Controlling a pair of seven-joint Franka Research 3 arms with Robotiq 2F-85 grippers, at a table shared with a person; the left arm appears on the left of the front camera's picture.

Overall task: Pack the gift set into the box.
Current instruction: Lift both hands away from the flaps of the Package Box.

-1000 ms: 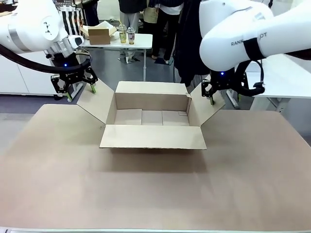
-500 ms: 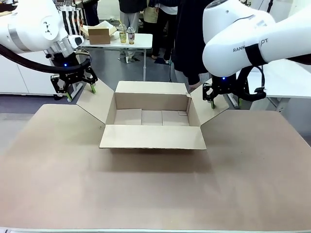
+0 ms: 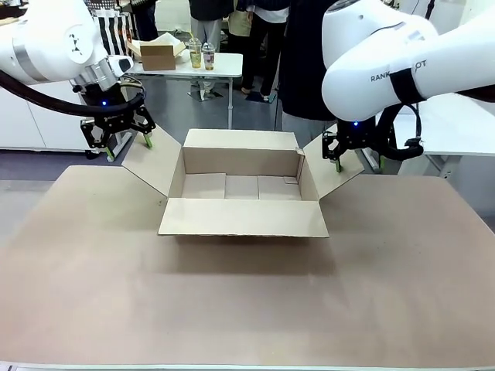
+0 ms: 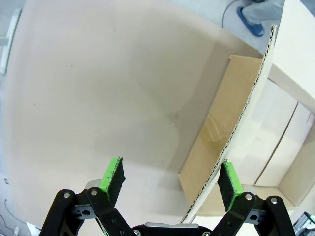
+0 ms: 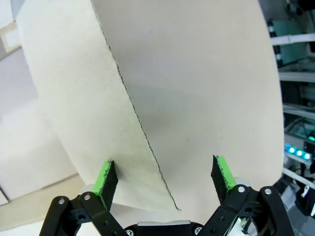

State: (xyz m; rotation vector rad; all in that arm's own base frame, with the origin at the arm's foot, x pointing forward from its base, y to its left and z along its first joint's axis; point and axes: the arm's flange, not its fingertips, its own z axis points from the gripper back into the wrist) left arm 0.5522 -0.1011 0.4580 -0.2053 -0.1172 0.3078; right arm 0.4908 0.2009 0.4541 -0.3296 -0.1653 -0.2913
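Both grippers wait spread at the side flaps of the open carton.

The left gripper (image 4: 171, 179) is wide open, and the free edge of the left side flap (image 3: 151, 166) runs up between its green pads (image 4: 112, 177), very close to one of them; I cannot tell if they touch. The right gripper (image 5: 164, 177) is spread in the same way, with the edge of the right side flap (image 3: 334, 174) passing between its pads (image 5: 106, 178), nearer to one of them but apart from both. Both flaps slope up and outward. The cardboard carton (image 3: 244, 218) stands on the brown surface (image 3: 247, 309), between the two arms. Its front flap is folded down outside and its bottom panels are in plain sight. A person in dark clothes (image 3: 298, 69) stands beyond the far side.
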